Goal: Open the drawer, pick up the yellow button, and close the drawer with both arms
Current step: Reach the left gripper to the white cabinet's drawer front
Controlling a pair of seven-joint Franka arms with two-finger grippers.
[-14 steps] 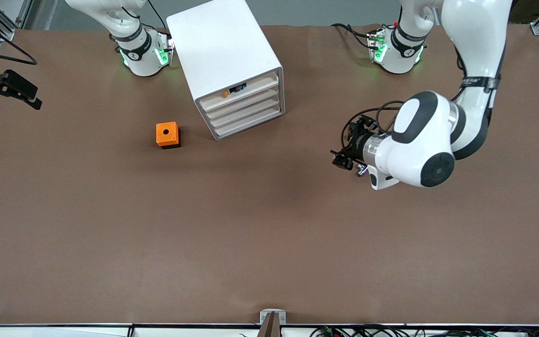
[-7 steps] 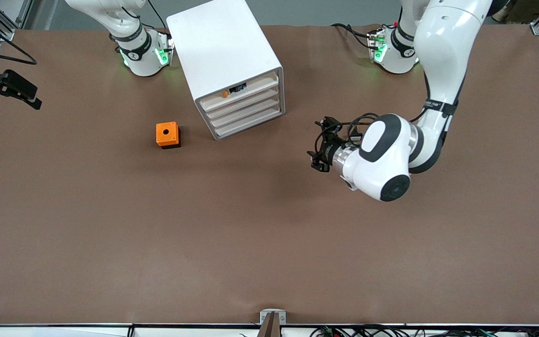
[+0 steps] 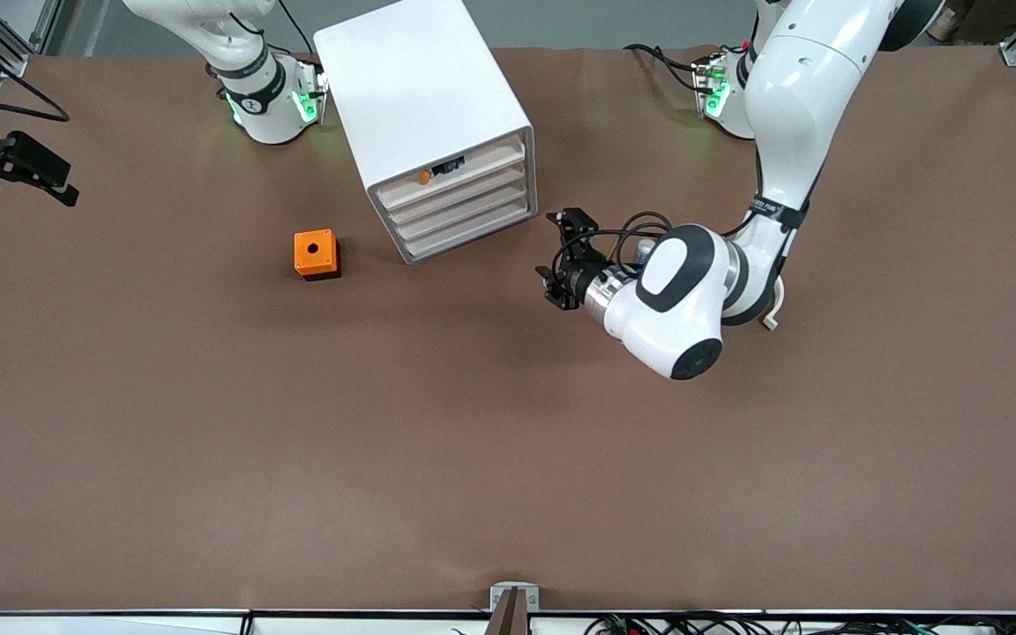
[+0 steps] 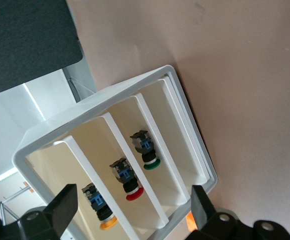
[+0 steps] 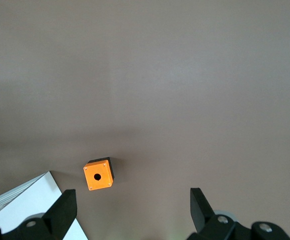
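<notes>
Surface: brown surface, with a white cabinet at the robots' end, near the right arm's base.
Right claw: the right claw is at the left edge of the front view; the right wrist view shows only its two fingertips, spread wide.
Drawers: four in the cabinet; the drawer on top is not pulled out.
Button: the button with its orange cap lies in that top drawer, seen small through the front.
Count: the left wrist view shows three buttons, orange, red and green, one per drawer.
Left claw: left claw hangs just in front of the cabinet, fingers spread, holding nothing.
Around: orange cube with a hole, beside the cabinet toward the right arm's end.
</notes>
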